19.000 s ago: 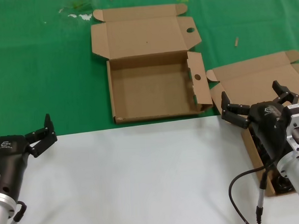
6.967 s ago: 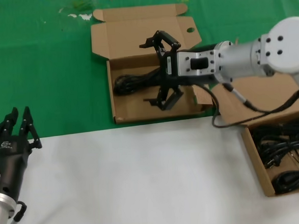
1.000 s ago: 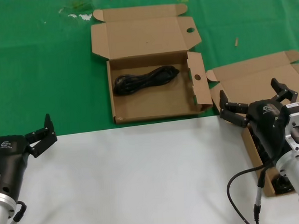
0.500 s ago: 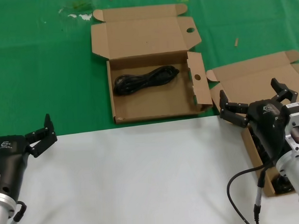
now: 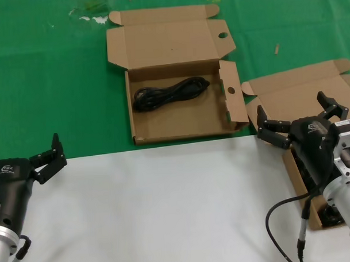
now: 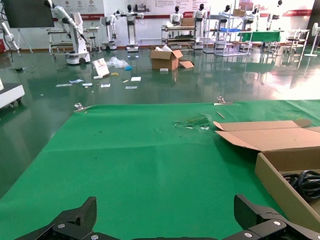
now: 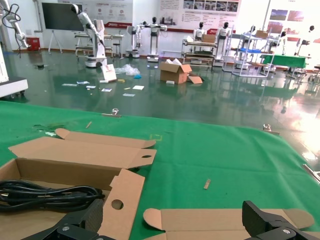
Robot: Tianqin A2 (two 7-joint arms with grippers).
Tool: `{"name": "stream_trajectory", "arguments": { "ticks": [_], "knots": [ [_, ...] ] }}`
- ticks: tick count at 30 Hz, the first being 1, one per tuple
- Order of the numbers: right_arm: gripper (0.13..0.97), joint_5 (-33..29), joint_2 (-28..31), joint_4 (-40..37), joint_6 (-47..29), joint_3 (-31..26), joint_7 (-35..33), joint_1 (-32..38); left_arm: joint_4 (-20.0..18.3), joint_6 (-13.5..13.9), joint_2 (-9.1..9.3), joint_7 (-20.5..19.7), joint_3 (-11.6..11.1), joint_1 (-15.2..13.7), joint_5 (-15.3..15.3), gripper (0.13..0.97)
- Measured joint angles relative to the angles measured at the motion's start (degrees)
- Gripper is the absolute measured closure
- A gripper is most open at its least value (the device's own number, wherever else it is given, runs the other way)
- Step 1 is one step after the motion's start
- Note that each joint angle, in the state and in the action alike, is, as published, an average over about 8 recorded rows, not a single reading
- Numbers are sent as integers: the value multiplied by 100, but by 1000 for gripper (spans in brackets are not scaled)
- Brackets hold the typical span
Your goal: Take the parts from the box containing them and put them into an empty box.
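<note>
Black coiled cables (image 5: 326,215) in plain-lidded brown cardboard box (image 5: 297,95): directly beneath spread, empty right gripper (image 5: 301,122); left gripper (image 5: 45,155) far off.

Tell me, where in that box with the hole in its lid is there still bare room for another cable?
The holed-lid box holds one black cable along its far wall. The cardboard floor between the cable and the near wall is bare. The box on the right is crowded: the right gripper hovers over it.

Black grippers, silver wrists, black cable (image 5: 281,219) at right.
</note>
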Motion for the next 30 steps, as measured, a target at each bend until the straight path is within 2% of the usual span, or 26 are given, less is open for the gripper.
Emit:
{"name": "stream_trajectory", "arguments": {
  "ticks": [30],
  "knots": [
    [129, 0, 0, 0, 0, 0, 0, 0, 0, 0, 0, -1, 0, 0, 0, 132]
  ]
}}
